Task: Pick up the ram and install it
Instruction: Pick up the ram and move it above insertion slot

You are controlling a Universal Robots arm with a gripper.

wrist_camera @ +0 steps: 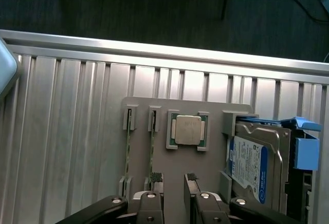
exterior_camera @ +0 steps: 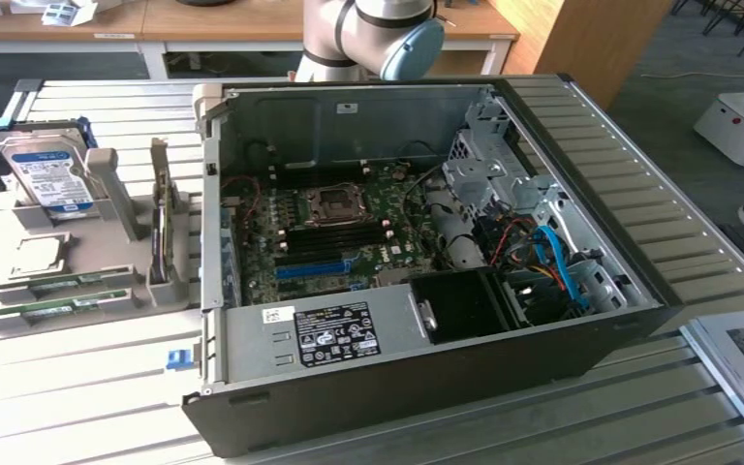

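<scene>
The fingers (wrist_camera: 157, 179) hang released near the ram (wrist_camera: 152, 149), likely a light, stiff, fragile stick, best pinched across its flat faces.

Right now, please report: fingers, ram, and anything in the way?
Fingers open, empty, over the tray. Both ram sticks on edge in tray slots. CPU sits beside them; nothing covers them.

A ribbed metal table (exterior_camera: 75, 407) is carrying an open computer case (exterior_camera: 476, 378), a grey parts holder (wrist_camera: 175, 162) and a small blue clip (exterior_camera: 179, 359).
</scene>
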